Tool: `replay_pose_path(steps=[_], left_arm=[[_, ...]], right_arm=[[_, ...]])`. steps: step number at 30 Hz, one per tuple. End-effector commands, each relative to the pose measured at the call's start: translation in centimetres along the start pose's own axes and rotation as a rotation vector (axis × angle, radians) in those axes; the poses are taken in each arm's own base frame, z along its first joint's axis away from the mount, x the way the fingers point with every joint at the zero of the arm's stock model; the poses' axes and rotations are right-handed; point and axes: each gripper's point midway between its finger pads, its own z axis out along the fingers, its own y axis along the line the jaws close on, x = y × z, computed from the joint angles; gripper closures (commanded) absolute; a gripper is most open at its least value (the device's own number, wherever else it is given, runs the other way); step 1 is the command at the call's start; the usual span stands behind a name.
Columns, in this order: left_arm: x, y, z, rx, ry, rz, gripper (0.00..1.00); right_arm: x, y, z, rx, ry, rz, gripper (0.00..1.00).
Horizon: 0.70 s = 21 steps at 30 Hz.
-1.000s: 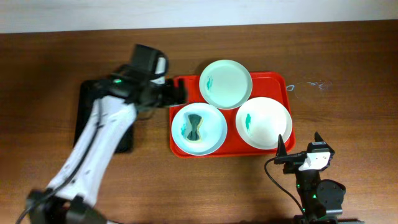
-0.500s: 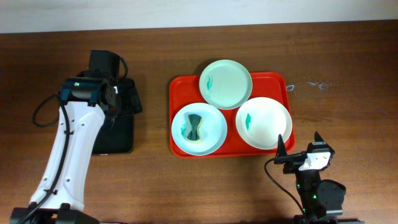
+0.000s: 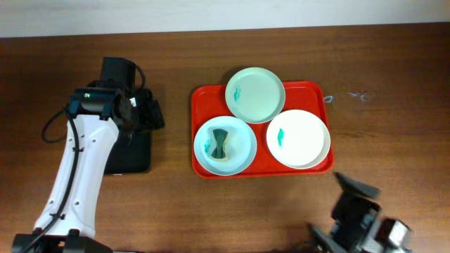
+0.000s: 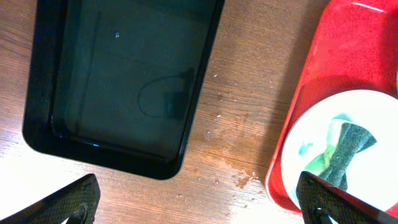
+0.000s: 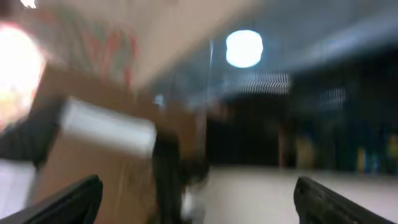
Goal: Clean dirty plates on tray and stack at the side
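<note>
The red tray (image 3: 316, 91) lies at the table's middle and carries three plates. The back plate (image 3: 254, 94) and the right plate (image 3: 298, 138) each have a small teal smear. The front-left plate (image 3: 239, 151) holds a dark green sponge (image 3: 221, 143). My left gripper (image 3: 152, 116) is open and empty over the black tray's right edge, left of the red tray. In the left wrist view my left gripper (image 4: 199, 202) hovers over bare wood, with the sponge (image 4: 345, 152) at right. My right gripper (image 3: 354, 188) is open, near the front edge, away from the plates.
A narrow black tray (image 3: 133, 158) lies left of the red tray, and in the left wrist view (image 4: 124, 81) it holds nothing. Small marks (image 3: 355, 95) lie on the wood right of the red tray. The right wrist view is blurred and shows only the room.
My left arm swung left from the red tray's edge to the black tray, then edged slightly right. My right arm has risen and turned at the table's front edge.
</note>
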Motion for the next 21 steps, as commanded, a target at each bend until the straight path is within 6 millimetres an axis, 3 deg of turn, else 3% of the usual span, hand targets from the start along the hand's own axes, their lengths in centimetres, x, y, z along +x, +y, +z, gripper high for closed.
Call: replay_pose_path(steps=[1,2,4,6,8,10,13,16,17,18,21], left_arm=[[0.2,-0.1,0.3,0.008,0.014,0.007,0.01],[0.2,-0.1,0.3,0.008,0.014,0.007,0.01],[0.2,-0.1,0.3,0.008,0.014,0.007,0.01],[0.2,-0.1,0.3,0.008,0.014,0.007,0.01],[0.2,-0.1,0.3,0.008,0.014,0.007,0.01],[0.2,-0.1,0.3,0.008,0.013,0.006,0.01],[0.1,-0.1,0.3,0.009,0.012,0.006,0.01],[0.2,-0.4,0.3,0.025,0.016,0.006,0.01],[0.2,-0.6,0.3,0.035,0.020,0.006,0.01],[0.3,-0.8,0.3,0.049,0.025,0.006,0.01],[0.4,-1.0,0.3,0.059,0.029,0.006,0.01]], right_arm=[[-7.6,-2.1,0.2,0.173,-0.297,0.055,0.01],[-9.3,-2.4,1.0,0.208,-0.310,0.051,0.01],[-10.6,-3.0,3.2,0.286,-0.193,-0.064,0.02],[-9.2,-6.0,4.7,0.463,0.105,-0.164,0.02],[-7.1,-9.1,4.1,0.645,0.390,-0.155,0.02],[-2.4,-11.7,2.0,0.785,0.800,0.000,0.02],[2.6,-12.1,1.0,0.780,1.070,0.226,0.02],[9.3,-11.0,1.1,0.627,1.259,0.576,0.01],[11.4,-10.9,1.1,0.586,1.300,0.682,0.04],[13.4,-11.0,0.9,0.565,1.344,0.766,0.20],[19.4,-11.5,-1.0,0.570,1.510,0.909,0.30]])
